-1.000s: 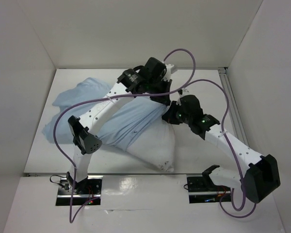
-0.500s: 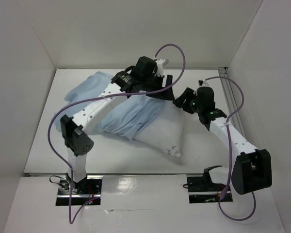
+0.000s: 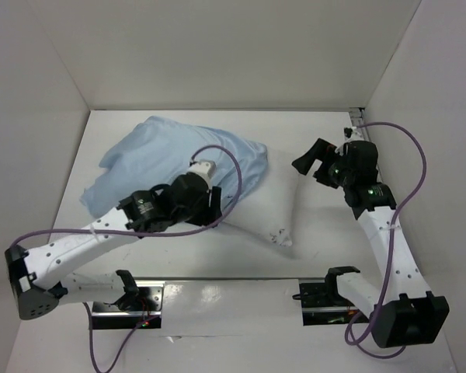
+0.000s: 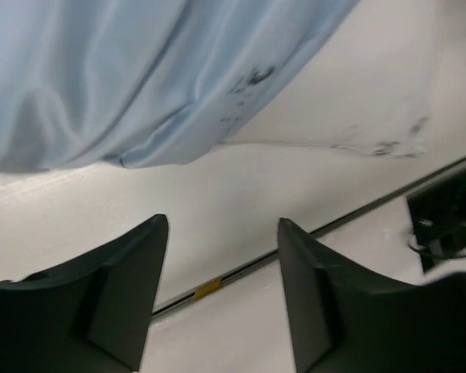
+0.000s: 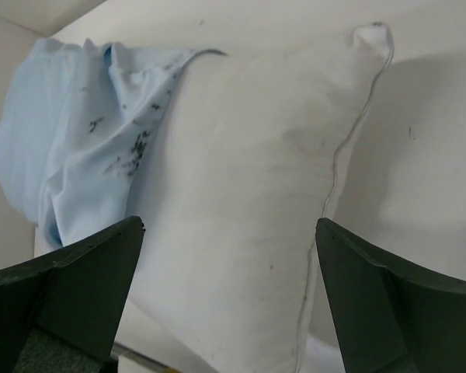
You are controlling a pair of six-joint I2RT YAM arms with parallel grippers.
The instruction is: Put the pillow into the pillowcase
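Both claws are seen open. On the left gripper, the 2 dark fingers are held apart with nothing between them. They are set above bare table just beside the near edge of the pillowcase, and no cloth is touched by them. On the right gripper, the 2 fingers are spread wide and nothing is gripped. It is pointed at the pillow from the right and is apart from it.

The white table is walled by white panels on 3 sides. The pillowcase, light blue and wrinkled, is spread across the left and far part of the table, with 1 end bunched toward the far left. Its right part is laid over the left side of the pillow. Whether that side is inside the sack or only beneath it cannot be told. The pillow's right half and its near corner are bare, white and plump, near the middle of the table. The left arm is stretched low across the near left, its wrist set over the pillowcase's near edge. A purple cable is looped above that wrist. Small dark specks are scattered on the blue cloth where the pillow is met.
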